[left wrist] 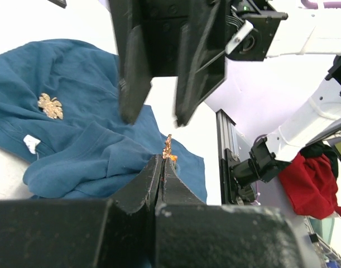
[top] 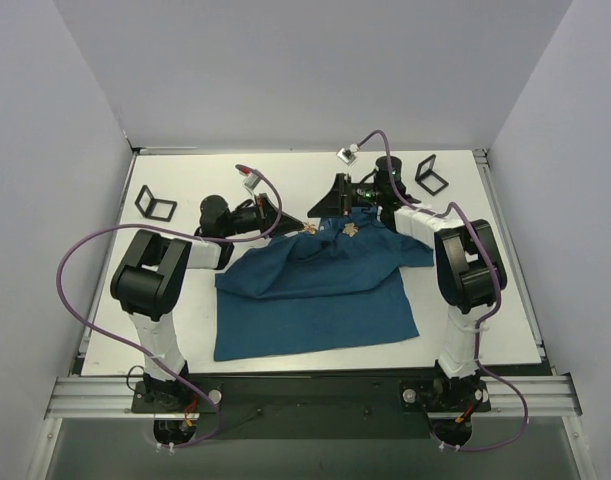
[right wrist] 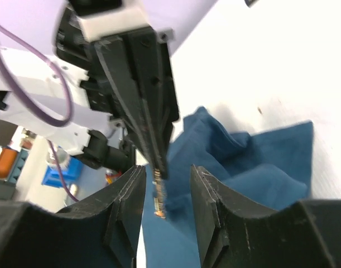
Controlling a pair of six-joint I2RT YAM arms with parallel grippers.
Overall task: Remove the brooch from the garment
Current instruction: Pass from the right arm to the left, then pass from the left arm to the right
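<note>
The dark teal garment (top: 315,290) lies spread on the white table, its upper part bunched. My left gripper (left wrist: 162,162) is shut on a small gold-orange brooch (left wrist: 168,149), which sticks out of its tips just above the cloth. It also shows in the top view (top: 308,231). My right gripper (right wrist: 167,173) is open. Its fingers (right wrist: 128,190) stand close to the left gripper's tip and the brooch (right wrist: 159,198) without touching. A second gold flower-like ornament (left wrist: 49,106) lies on the shirt (left wrist: 92,145), and shows in the top view too (top: 352,228).
Two black square frames stand on the table, one at the far left (top: 155,205) and one at the far right (top: 431,175). A small pale patch (left wrist: 30,143) shows on the shirt. Grey walls enclose the table on three sides.
</note>
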